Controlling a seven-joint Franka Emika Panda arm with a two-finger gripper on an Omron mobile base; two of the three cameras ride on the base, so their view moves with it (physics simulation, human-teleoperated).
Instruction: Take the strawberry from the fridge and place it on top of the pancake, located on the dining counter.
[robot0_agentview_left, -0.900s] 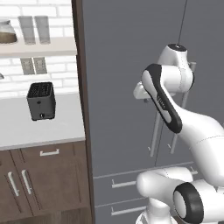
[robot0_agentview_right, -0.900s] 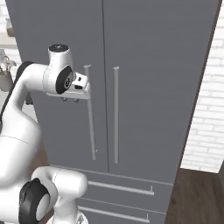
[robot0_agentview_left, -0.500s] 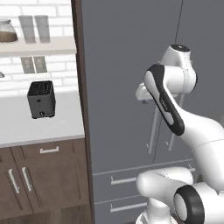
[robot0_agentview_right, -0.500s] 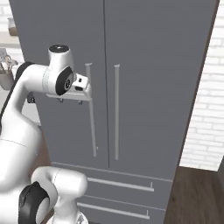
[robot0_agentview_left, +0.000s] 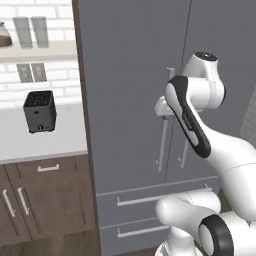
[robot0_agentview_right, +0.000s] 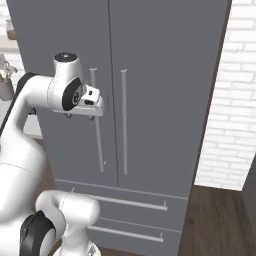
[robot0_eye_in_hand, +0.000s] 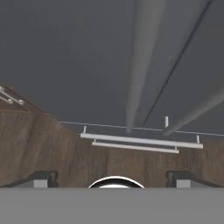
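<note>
The tall grey fridge (robot0_agentview_left: 130, 75) (robot0_agentview_right: 160, 75) stands in front of me with both doors closed, so the strawberry is hidden. My gripper (robot0_agentview_left: 161, 110) (robot0_agentview_right: 80, 115) is held up against the left door, right by its long silver handle (robot0_agentview_right: 96, 120) (robot0_agentview_left: 162, 135). In the hand view that handle (robot0_eye_in_hand: 139, 65) runs down the middle and the two fingertips (robot0_eye_in_hand: 43, 177) stand wide apart on either side of it, open and holding nothing. The dining counter and the pancake are out of view.
Left of the fridge is a white worktop (robot0_agentview_left: 30, 142) with a black toaster (robot0_agentview_left: 39, 111), over brown cabinets (robot0_agentview_left: 45, 200). The fridge's bottom drawers (robot0_agentview_right: 125, 205) sit low. A white brick wall (robot0_agentview_right: 225, 100) and wood floor (robot0_agentview_right: 220, 220) lie to the right.
The whole scene has slid a little to the left in both base views, so the camera has moved. The gripper stays by the left door handle, still open.
</note>
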